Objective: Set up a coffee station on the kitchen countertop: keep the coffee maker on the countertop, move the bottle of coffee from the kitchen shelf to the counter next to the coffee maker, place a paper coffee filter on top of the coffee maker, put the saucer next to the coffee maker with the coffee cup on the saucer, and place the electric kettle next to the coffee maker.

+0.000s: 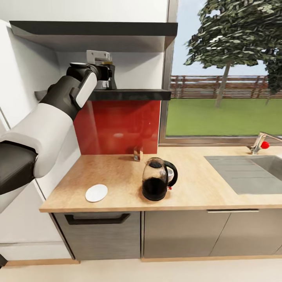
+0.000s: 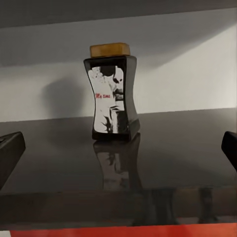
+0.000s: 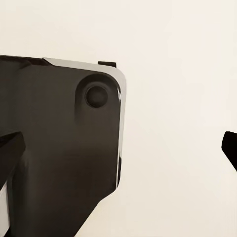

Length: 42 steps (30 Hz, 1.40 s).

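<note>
The coffee bottle (image 2: 110, 91) stands upright on the dark shelf (image 2: 148, 163), and the left gripper (image 1: 105, 69) is lined up in front with fingers (image 2: 10, 153) spread wide, not touching, presumably to grab it for the countertop (image 1: 117, 172) near the kettle (image 1: 156, 184).

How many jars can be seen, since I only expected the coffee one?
1: the bottle of coffee on the kitchen shelf before the open left gripper.
</note>
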{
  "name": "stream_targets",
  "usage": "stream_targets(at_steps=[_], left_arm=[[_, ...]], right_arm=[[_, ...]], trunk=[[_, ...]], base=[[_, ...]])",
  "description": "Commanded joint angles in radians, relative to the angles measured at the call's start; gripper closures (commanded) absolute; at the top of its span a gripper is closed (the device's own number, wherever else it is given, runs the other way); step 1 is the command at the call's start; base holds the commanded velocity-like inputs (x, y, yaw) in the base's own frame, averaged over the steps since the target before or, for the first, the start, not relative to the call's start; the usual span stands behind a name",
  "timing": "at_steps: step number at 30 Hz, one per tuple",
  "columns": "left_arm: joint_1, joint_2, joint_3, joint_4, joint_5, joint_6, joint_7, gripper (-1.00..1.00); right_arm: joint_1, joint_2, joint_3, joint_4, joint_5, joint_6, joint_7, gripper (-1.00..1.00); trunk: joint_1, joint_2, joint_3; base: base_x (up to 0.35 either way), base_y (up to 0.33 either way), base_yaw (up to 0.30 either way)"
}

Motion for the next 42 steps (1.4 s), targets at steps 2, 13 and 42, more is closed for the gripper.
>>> stream_targets(at_steps=[2, 13, 42], left_arm=[[-0.001, 0.002, -0.004, -0.001, 0.011, 0.003, 0.008, -1.00], [0.000, 0.005, -0.002, -0.002, 0.010, 0.002, 0.010, -1.00], [0.000, 0.030, 0.001, -0.031, 0.010, 0.004, 0.015, -1.00]], right_arm=[[0.000, 0.000, -0.007, 0.000, 0.010, -0.003, 0.001, -1.00], [0.000, 0.000, -0.007, 0.000, 0.010, -0.003, 0.001, -1.00], [0.000, -0.001, -0.007, 0.038, 0.010, -0.004, 0.001, -1.00]], trunk=[[0.001, -0.002, -0.002], [0.001, -0.002, -0.002], [0.001, -0.002, -0.002]], base=[[0.177, 0.000, 0.000], [0.251, 0.000, 0.000], [0.158, 0.000, 0.000]])
